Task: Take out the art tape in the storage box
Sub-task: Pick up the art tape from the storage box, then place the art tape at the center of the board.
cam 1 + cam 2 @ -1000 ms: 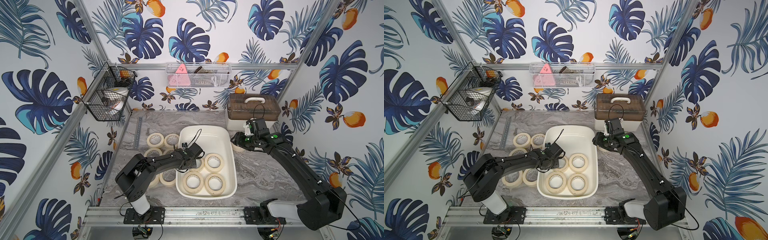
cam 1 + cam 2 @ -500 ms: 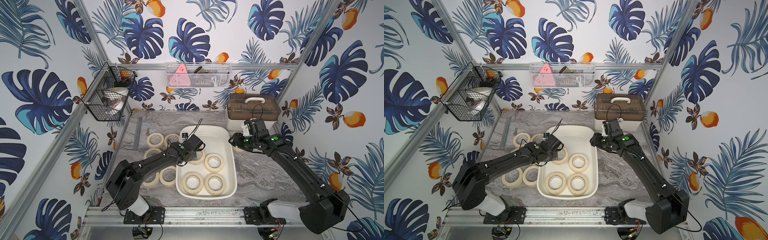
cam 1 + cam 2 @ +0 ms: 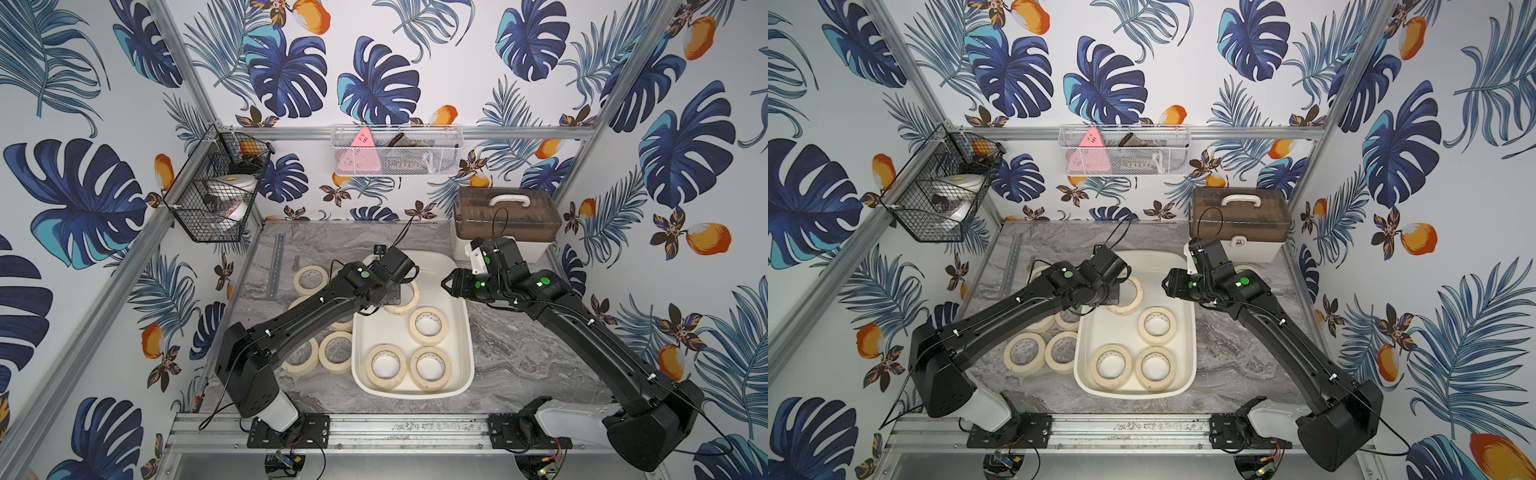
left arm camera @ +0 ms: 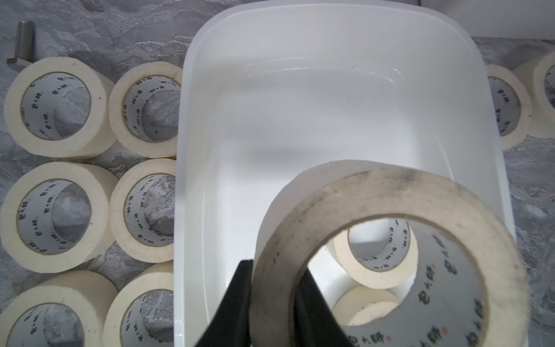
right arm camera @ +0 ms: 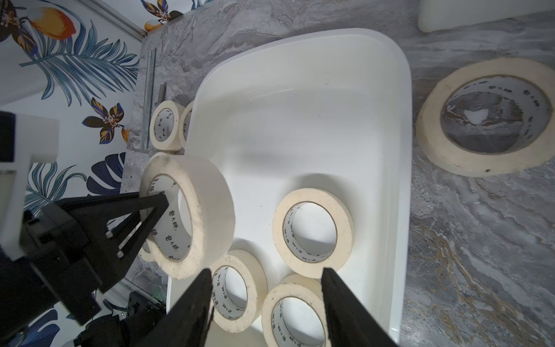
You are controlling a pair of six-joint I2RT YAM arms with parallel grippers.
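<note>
left end effector (image 4: 274, 272): clenched on the wall of one art tape roll (image 4: 375, 192), held raised over the storage box (image 3: 384, 332) toward its 11 o'clock | right end effector (image 5: 266, 270): released, empty, above the box's 2 o'clock rim | three rolls (image 3: 428, 326) lie flat in the box's 6 o'clock half | other rolls (image 3: 336, 353) on the worktop (image 3: 519, 353) at the box's 9 o'clock

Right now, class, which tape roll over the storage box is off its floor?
The roll pinched in the left tool, raised over the box; three others lie flat inside.
</note>
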